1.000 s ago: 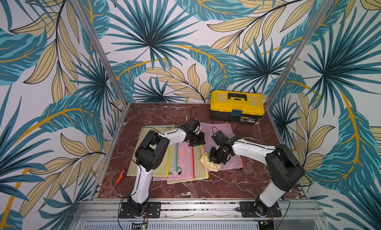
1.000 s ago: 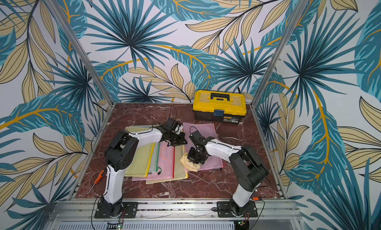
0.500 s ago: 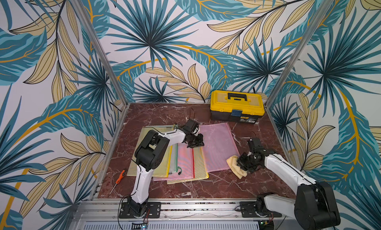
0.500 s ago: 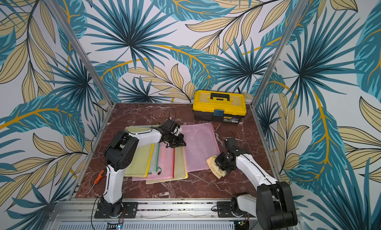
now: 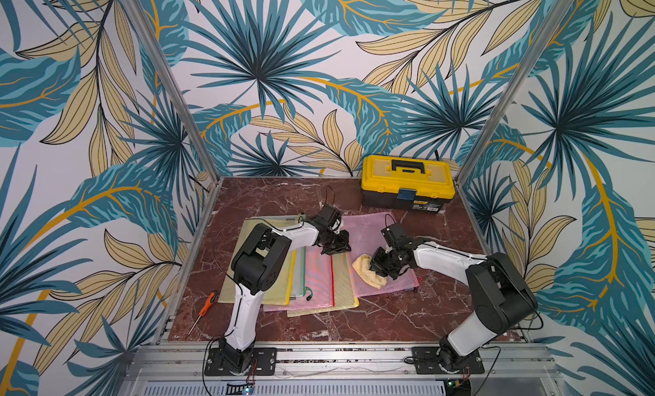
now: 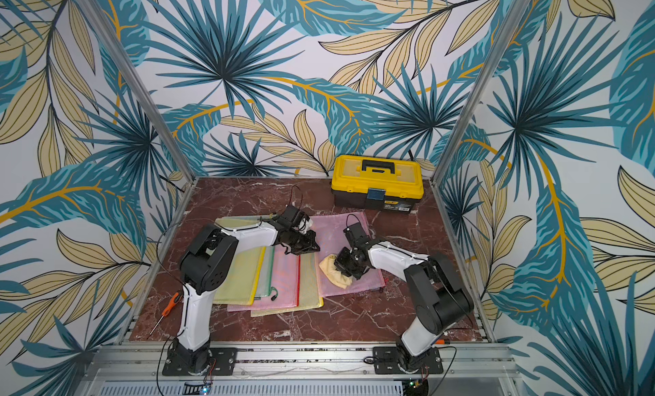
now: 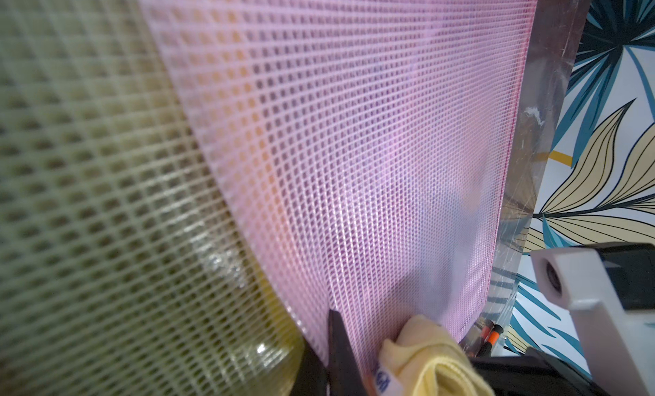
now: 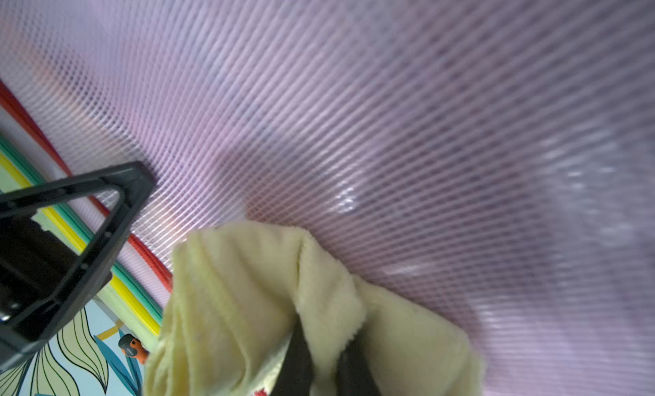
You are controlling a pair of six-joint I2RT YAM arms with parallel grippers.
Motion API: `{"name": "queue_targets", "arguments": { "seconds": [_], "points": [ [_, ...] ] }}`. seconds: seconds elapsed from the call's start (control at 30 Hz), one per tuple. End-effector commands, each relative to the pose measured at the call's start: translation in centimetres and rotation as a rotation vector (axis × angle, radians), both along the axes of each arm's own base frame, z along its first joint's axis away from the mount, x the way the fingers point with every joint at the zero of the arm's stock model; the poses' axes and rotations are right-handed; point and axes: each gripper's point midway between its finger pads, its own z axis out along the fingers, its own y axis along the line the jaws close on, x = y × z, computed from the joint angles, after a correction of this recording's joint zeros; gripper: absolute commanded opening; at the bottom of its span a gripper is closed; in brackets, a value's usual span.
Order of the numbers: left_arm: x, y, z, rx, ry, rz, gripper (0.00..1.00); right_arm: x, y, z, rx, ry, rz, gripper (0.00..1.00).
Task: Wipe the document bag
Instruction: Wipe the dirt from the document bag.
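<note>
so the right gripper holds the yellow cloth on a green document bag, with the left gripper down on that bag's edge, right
Not green: the right wrist view shows the document bag under the yellow cloth is pink. The right gripper does hold the cloth, with the left gripper down on that bag's edge.

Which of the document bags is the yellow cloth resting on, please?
The pink bag nearest the toolbox, spread out on the right; the other bags are piled further left.
</note>
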Motion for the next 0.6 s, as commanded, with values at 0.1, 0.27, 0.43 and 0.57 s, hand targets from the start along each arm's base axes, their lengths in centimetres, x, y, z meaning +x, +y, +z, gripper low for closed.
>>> {"name": "queue_targets", "arguments": {
  "seconds": [0.1,0.27,0.43,0.57],
  "points": [
    [-0.4,0.5,-0.4,0.004,0.002,-0.02,0.0,-6.1,-11.1,-0.5,-0.133,0.09,-0.178,0.0],
    [-0.6,0.5,-0.2,0.001,0.001,-0.023,0.0,-3.1,-8.7,1.5,-0.029,0.008,-0.122,0.0],
    [-0.7,0.4,-0.1,-0.004,0.003,-0.026,0.0,2.8,-0.9,4.6,-0.035,-0.1,0.054,0.0],
    [-0.7,0.5,-0.1,-0.002,0.003,-0.023,0.0,5.9,1.7,2.2,-0.004,-0.072,0.082,0.0]
  ]
}}
